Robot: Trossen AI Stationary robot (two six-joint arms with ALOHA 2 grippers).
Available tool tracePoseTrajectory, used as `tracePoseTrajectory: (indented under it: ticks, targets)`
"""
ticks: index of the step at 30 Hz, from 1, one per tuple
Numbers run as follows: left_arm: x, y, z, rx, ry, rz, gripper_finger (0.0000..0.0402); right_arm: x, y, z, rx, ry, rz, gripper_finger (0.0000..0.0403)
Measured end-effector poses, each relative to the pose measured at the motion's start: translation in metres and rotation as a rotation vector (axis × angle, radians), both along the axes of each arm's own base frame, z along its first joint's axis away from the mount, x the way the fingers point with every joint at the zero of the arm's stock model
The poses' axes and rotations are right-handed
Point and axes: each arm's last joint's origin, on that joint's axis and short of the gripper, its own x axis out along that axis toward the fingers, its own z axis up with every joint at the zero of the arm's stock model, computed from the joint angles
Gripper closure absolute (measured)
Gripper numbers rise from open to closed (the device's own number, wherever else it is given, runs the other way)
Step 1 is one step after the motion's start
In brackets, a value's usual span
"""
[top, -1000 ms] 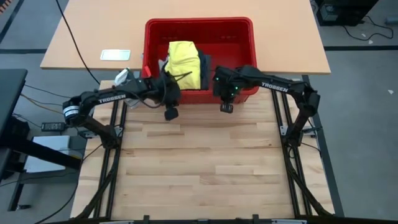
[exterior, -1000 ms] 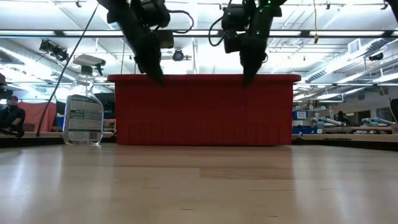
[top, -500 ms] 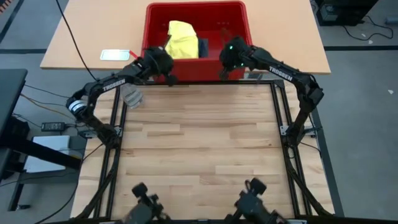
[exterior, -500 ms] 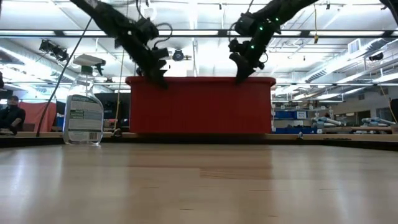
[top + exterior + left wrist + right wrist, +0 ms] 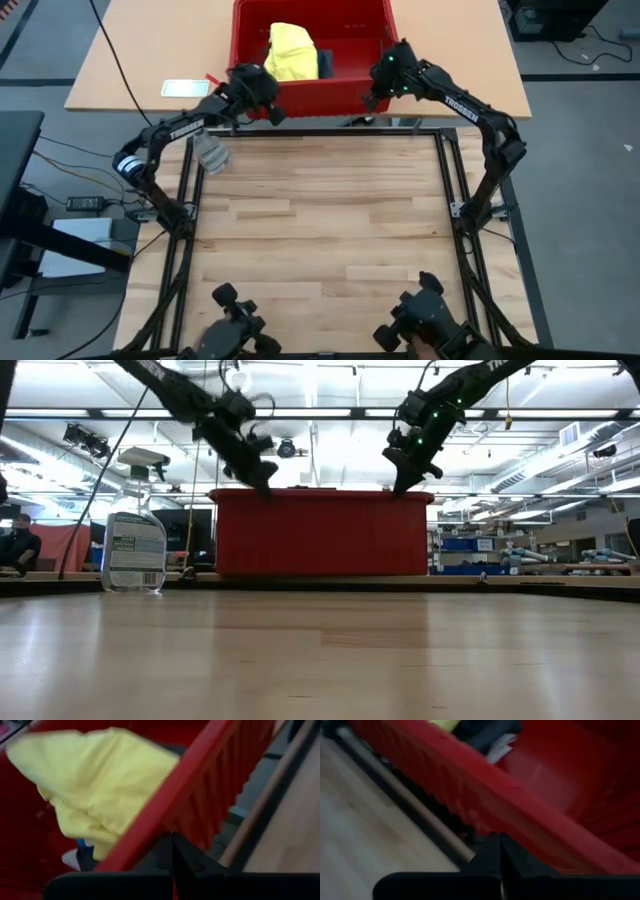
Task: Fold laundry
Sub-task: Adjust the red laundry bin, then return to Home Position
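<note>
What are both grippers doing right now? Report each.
Left gripper: shut, at the red basket's near rim.
Right gripper: shut, at the same rim.

I see the red basket point(image 5: 322, 532) at the table's far edge. My left gripper point(image 5: 262, 482) and right gripper point(image 5: 398, 484) each sit shut at its near rim. A spray bottle point(image 5: 134, 540) stands left of it.
</note>
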Motion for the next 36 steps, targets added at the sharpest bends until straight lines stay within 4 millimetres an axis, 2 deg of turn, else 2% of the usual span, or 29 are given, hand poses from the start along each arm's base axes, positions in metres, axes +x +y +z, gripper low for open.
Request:
tracePoseTrajectory:
  ticks: [4,7,11,14,18,22,24,29,33,36]
  targets:
    - [-0.003,-0.022,0.037,-0.003,-0.035,-0.023,0.0401,0.008,0.017,0.011,0.018,-0.053,0.086,0.0402]
    - [-0.009,-0.045,0.056,-0.036,-0.078,-0.073,0.0401,0.015,0.036,0.022,0.031,-0.099,0.158,0.0402]
    - [-0.016,-0.084,0.083,-0.09,-0.194,-0.15,0.0401,0.022,0.065,0.043,0.027,-0.177,0.255,0.0403]
    - [-0.016,-0.115,0.092,-0.165,-0.219,-0.244,0.0401,0.027,0.092,0.06,0.013,-0.225,0.327,0.0403]
    - [-0.007,-0.162,0.087,-0.229,-0.279,-0.37,0.0401,0.031,0.133,0.08,-0.012,-0.276,0.435,0.0403]
    - [-0.001,-0.208,0.07,-0.256,-0.38,-0.434,0.0401,0.031,0.175,0.09,-0.055,-0.33,0.518,0.0403]
    - [-0.002,-0.228,0.059,-0.259,-0.434,-0.437,0.0401,0.028,0.193,0.088,-0.066,-0.386,0.546,0.0403]
    - [-0.012,-0.276,0.036,-0.288,-0.545,-0.488,0.0401,0.008,0.236,0.069,-0.049,-0.529,0.621,0.0403]
    - [-0.019,-0.303,0.017,-0.338,-0.508,-0.549,0.0401,-0.012,0.27,0.055,-0.083,-0.602,0.703,0.0403]
    - [-0.02,-0.319,0.005,-0.389,-0.459,-0.623,0.0397,-0.025,0.286,0.048,-0.211,-0.595,0.712,0.0399]
